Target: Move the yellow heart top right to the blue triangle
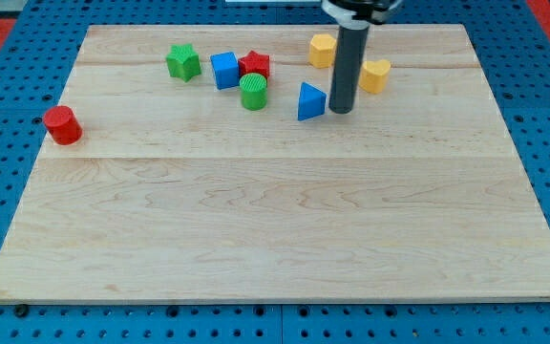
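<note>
— Where's the yellow heart (375,75) sitting?

— Up near the desk's (256,229) top edge, right of the middle. It lies just to the right of the dark rod, close enough that I can't tell whether they touch.

— And the blue triangle (310,101)?

— Just on the rod's other side, a little lower. My tip (340,112) is down on the wood between the two, right beside the triangle's right face.

— So which step is this?

— Looks to me like the approach. The heart already lies up and to the right of the triangle, but with a gap, and the rod is standing in that gap.

— What does the next move need?

— I'd say the tip has to come out from between them, go round to the heart's far right side, and nudge it left and a bit down, stopping short of the triangle. Pushing from where it stands would only send the heart away.

— Any gripper, open or closed?

— None to speak of; the arm ends in that plain rod, so there's nothing to spread or pinch.

— What else is about?

— A second yellow block (323,50) behind the rod near the top edge. Further left, a red star (255,65), green cylinder (253,92), blue cube (224,70) and green star (183,62) clustered together. A red cylinder (62,125) sits alone by the left edge.
</note>
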Robot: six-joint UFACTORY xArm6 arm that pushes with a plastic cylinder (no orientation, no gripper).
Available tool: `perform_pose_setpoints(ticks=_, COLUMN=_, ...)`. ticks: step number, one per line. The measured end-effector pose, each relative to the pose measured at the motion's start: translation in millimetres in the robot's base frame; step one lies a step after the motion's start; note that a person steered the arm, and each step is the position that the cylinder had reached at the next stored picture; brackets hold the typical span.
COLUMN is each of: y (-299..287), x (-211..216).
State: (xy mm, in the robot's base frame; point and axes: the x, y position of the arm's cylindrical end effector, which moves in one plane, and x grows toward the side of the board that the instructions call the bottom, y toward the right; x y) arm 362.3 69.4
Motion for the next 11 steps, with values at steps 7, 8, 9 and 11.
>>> perform_pose_setpoints(ticks=7, y=68, x=-5)
perform_pose_setpoints(ticks=8, y=118, x=-31)
perform_pose_setpoints(ticks=9, y=133, x=-69)
perform_pose_setpoints(ticks=11, y=65, x=-57)
